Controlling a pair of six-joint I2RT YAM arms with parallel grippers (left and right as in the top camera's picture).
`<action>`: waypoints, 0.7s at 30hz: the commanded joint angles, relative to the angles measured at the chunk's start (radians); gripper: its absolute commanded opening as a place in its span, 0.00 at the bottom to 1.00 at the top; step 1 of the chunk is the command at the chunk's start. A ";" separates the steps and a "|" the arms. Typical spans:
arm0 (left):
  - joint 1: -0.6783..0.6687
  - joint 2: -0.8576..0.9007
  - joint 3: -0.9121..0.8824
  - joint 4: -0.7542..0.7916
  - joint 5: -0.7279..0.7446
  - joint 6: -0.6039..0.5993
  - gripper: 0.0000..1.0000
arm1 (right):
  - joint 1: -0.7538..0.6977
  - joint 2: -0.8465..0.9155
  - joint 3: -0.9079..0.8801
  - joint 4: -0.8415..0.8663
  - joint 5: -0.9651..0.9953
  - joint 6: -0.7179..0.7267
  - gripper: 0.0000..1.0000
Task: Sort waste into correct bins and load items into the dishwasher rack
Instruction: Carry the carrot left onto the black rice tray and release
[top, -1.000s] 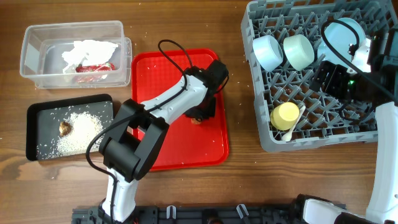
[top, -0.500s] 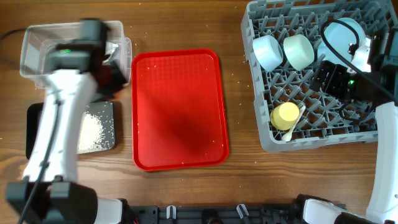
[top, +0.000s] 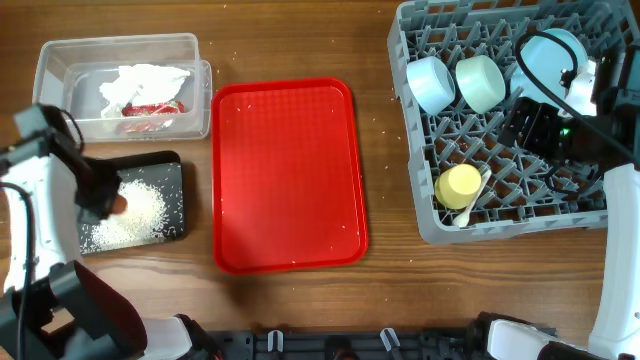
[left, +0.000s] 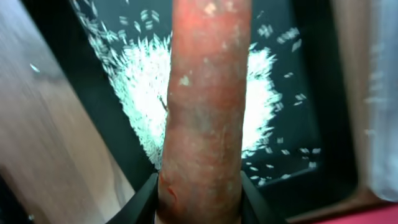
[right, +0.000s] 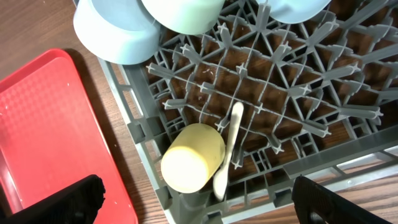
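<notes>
My left gripper (top: 104, 201) is shut on the orange-brown carrot-like stick (left: 205, 93) and holds it over the rice grains (left: 143, 87) in the black tray (top: 170, 170). The stick's tip shows in the overhead view (top: 120, 204). The nut-like scrap is hidden. The clear tub (top: 60, 60) holds the white tissue (top: 145, 80) and the red wrapper (top: 150, 108). The grey rack (top: 430, 225) holds the blue bowl (top: 430, 83), green bowl (top: 480, 82), blue plate (top: 550, 58), yellow cup (top: 458, 186) and white spoon (top: 472, 200). My right gripper (top: 545, 130) is open and empty above the rack.
The flat red tray (top: 288, 175) lies between the bins and the rack, with nothing on it. A few grains lie scattered on the wooden table near the tub and tray. My left arm's base stands at the front left.
My left arm has carried the carrot-like stick from the red tray leftward, past the clear tub, to above the black tray. The right arm has not moved.
</notes>
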 joint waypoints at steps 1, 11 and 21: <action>0.000 -0.009 -0.152 0.117 0.026 -0.034 0.28 | -0.002 -0.010 0.015 0.000 0.010 -0.010 1.00; 0.000 -0.010 -0.277 0.262 0.045 -0.032 0.79 | -0.001 -0.010 0.015 -0.005 -0.002 -0.010 1.00; 0.000 -0.195 0.030 -0.029 0.118 0.136 0.79 | -0.001 -0.118 0.037 0.048 -0.002 -0.100 0.85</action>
